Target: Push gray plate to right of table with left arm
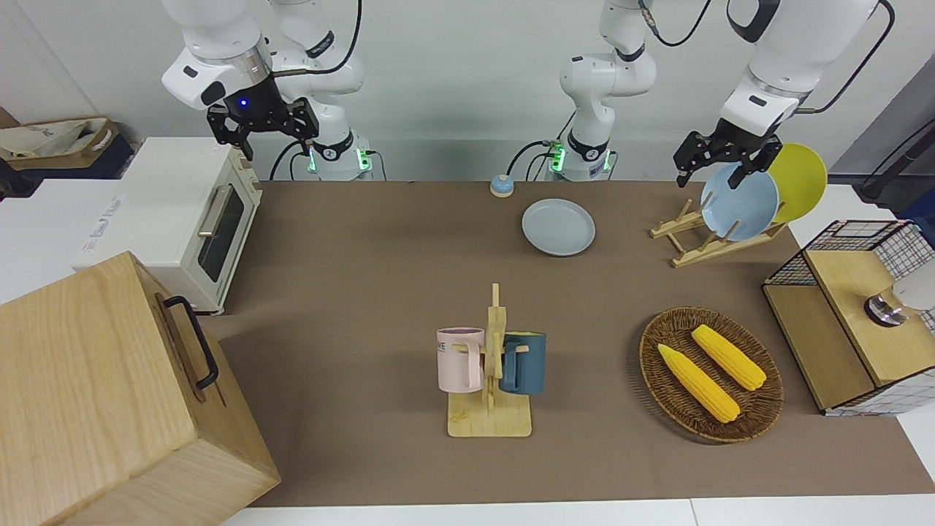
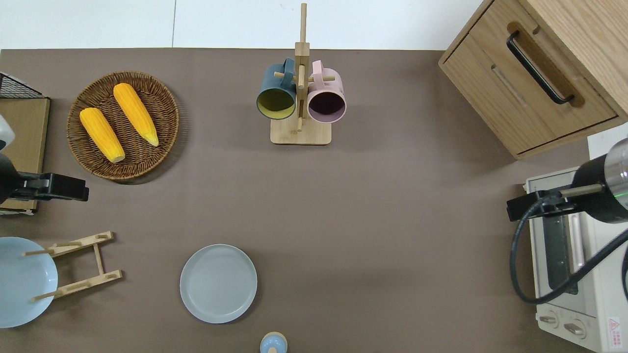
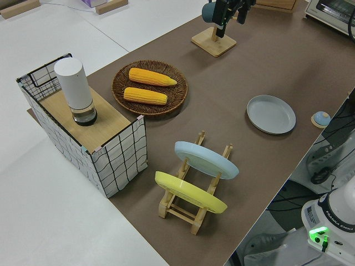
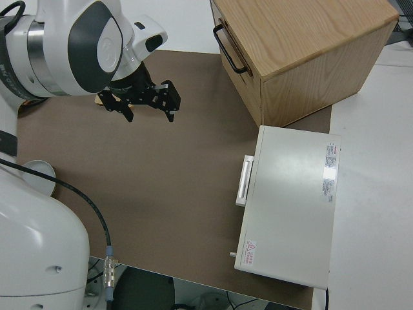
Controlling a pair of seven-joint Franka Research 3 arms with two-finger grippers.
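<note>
The round, shallow, matte pale gray plate (image 2: 218,283) lies flat on the brown desk (image 2: 392,220) near the robots, probably stiff, light and easy to slide by its raised rim, while the left gripper (image 1: 723,162) hangs with fingers apart, touching nothing

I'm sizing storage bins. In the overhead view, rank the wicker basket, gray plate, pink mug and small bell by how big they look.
1. wicker basket
2. gray plate
3. pink mug
4. bell, though the picture's edge cuts it off.
</note>
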